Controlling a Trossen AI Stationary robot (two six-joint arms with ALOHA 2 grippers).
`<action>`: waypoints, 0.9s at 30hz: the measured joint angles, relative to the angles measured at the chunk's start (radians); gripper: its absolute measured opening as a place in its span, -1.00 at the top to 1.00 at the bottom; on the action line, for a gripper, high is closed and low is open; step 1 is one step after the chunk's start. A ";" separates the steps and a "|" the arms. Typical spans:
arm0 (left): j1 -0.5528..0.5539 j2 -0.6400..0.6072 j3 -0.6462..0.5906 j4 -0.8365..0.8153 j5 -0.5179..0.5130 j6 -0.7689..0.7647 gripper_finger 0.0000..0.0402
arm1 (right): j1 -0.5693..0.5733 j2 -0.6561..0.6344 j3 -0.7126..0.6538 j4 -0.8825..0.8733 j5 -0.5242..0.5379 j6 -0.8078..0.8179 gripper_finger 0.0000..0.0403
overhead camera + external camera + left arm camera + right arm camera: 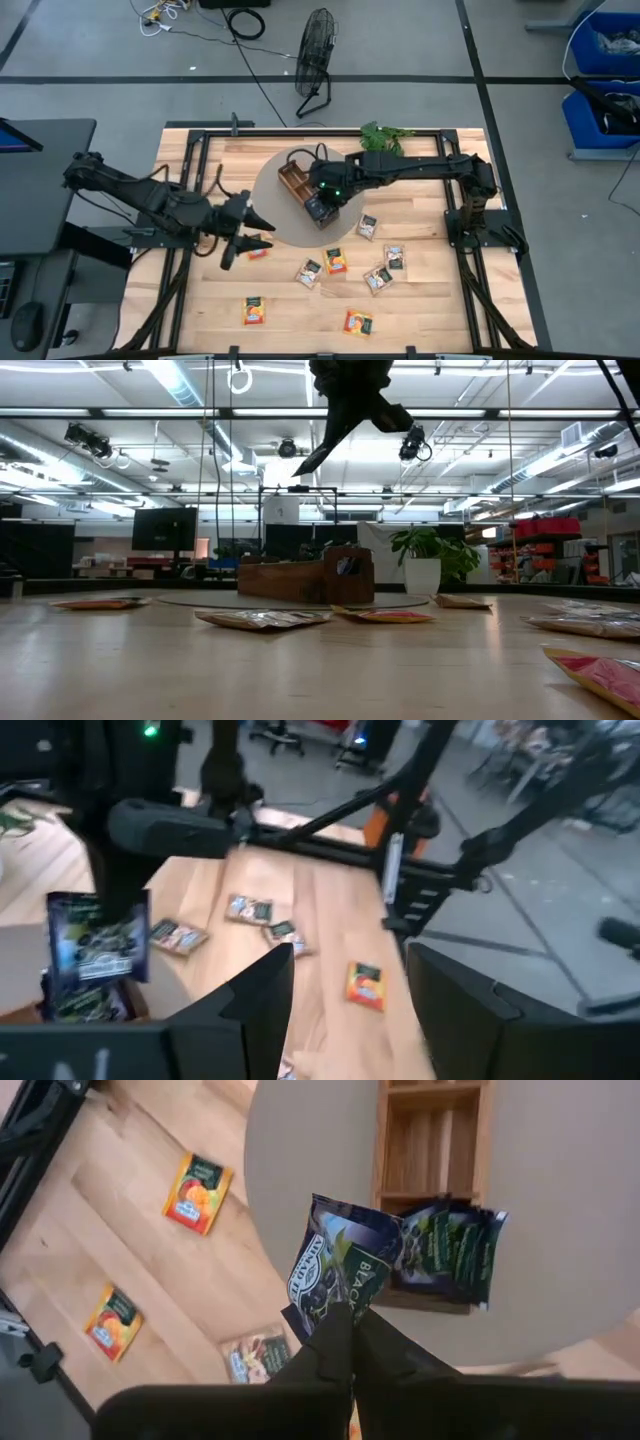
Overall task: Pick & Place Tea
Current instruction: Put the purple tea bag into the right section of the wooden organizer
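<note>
Tea sachet (335,1270) half-hidden behind right pincer (350,1325).

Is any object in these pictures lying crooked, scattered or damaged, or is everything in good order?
Small flat tea sachets lie scattered at mixed angles on the wooden table. The right gripper pinches a dark blue sachet that looks bent, above the brown wooden tray, where dark sachets stick out past the end compartment.

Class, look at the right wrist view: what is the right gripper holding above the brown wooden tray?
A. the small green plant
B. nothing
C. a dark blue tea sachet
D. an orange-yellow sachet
C: the right gripper is shut on a dark blue tea sachet, above the brown wooden tray.
</note>
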 joint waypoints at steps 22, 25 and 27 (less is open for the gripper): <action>0.041 -0.454 -0.489 0.327 0.037 -0.188 0.01 | -0.028 0.026 0.002 -0.069 0.043 -0.089 1.00; 0.041 -0.490 -0.524 0.324 0.012 -0.214 0.01 | -0.046 0.044 0.002 -0.075 0.056 -0.122 1.00; 0.041 -0.510 -0.542 0.320 0.003 -0.228 0.01 | -0.056 0.057 0.002 -0.056 0.069 -0.151 1.00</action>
